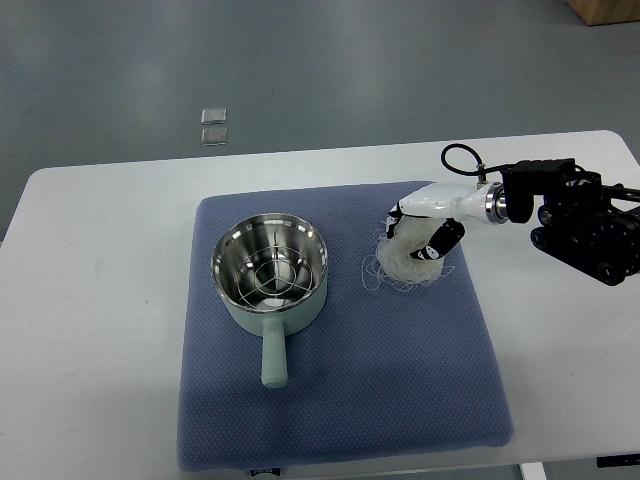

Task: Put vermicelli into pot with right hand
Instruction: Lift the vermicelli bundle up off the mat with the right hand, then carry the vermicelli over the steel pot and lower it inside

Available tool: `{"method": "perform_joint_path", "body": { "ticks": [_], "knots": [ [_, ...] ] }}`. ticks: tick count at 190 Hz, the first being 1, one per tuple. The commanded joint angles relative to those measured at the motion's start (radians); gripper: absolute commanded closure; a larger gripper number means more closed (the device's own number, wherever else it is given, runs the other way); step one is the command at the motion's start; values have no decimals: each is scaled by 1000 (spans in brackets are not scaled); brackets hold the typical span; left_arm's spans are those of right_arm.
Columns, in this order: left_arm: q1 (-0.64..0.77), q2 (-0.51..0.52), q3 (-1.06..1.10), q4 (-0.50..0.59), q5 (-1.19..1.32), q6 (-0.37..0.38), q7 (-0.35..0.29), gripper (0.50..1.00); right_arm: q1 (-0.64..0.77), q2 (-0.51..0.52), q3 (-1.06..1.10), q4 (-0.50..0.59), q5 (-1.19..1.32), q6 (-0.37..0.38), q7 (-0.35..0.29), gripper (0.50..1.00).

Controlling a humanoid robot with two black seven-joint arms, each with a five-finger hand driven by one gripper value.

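A pale green pot with a shiny steel inside and a short handle pointing toward me sits on the left half of the blue mat. To its right lies a translucent white bundle of vermicelli with loose strands trailing toward the pot. My right hand, white with black fingertips, comes in from the right edge and rests on top of the bundle, fingers curled around it. The bundle still touches the mat. The pot holds only a round wire rack.
The mat lies on a white table. Beyond the table's far edge, two small clear squares lie on the grey floor. A brown box corner shows at the top right. The right arm's black wrist hangs over the table's right side.
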Motion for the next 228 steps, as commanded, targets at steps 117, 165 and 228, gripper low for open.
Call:
{"method": "perform_joint_path", "body": {
  "ticks": [117,165,228],
  "knots": [
    [1,0,0,0,0,0,-1,500,100,-10,25,0,60,-1,4,1000],
    [-1,0,2,0,0,0,-1,500,147,-13,92,0,74,19,2,1000],
    [-1,0,0,0,0,0,1,500,291,-14,101,0,112,64,2,1000]
  ]
}}
